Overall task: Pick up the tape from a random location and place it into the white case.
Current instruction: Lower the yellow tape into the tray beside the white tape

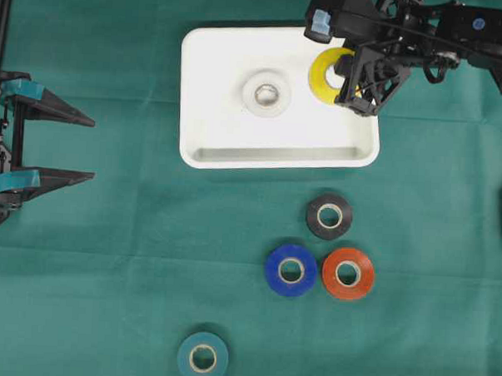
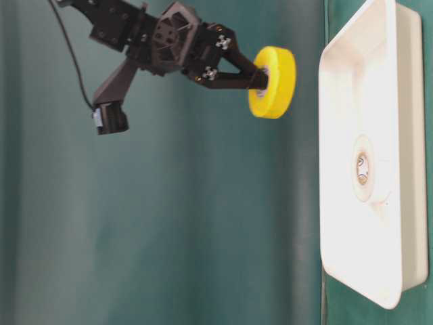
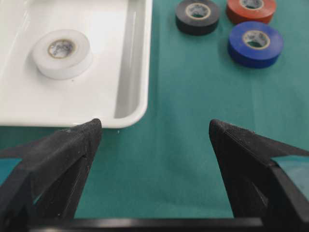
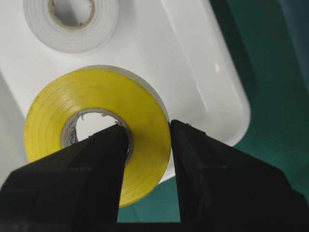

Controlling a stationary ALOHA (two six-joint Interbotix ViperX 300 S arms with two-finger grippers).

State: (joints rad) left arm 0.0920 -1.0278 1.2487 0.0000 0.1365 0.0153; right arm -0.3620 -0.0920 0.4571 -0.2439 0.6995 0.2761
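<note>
A bright yellow roll of adhesive tape [image 4: 96, 140] is clamped by the right gripper [image 4: 147, 145], one black finger passed through the cardboard core and the other pressed on the outer face, so that the wall of the roll is pinched between them. In the table-level view the roll is carried clear above the shallow white rectangular plastic case [image 1: 206, 111], and from overhead it is seen over the case's right-hand part, near the far right corner. A white tape roll [image 1: 266, 94] is already lying flat in the middle of the case. The carrying step is judged nearly done; the next move calls for the roll to be lowered inside the raised rim, kept apart from the white roll, and only then released. The left gripper [image 1: 90, 149] is held wide open and empty at the left edge of the green cloth [image 1: 106, 273], well apart from the case.
</note>
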